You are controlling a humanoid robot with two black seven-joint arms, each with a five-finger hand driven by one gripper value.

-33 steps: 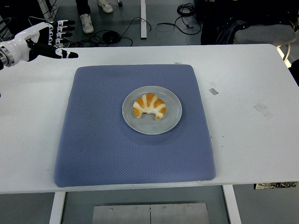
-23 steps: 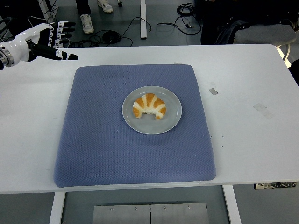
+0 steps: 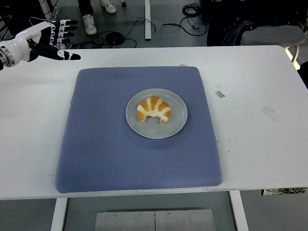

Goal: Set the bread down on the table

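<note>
Left hand hovers up at the ten o'clock corner of the white surface, fingers spread and relaxed, nothing in its grasp, thumb stretched out toward three o'clock. It sits well apart from the action zone, over bare surface just off the mat's far left corner.

And the bread, a croissant-shaped piece, golden brown with pale stripes across it, lies on the grey plate, its curve opening toward six o'clock. It rests a little toward ten o'clock of the plate's middle, well inside the rim. That plate sits near the centre of the blue mat, a touch toward twelve o'clock.

The mat itself lies flat and covers the middle of the surface, with bare white showing at nine o'clock, three o'clock and along the far edge. Two small bits of tape lie on the surface at three o'clock of the mat, one just beside its edge, the other farther out.

Beyond the far edge, cables trail over the floor, and a person's shoes show at the top.
</note>
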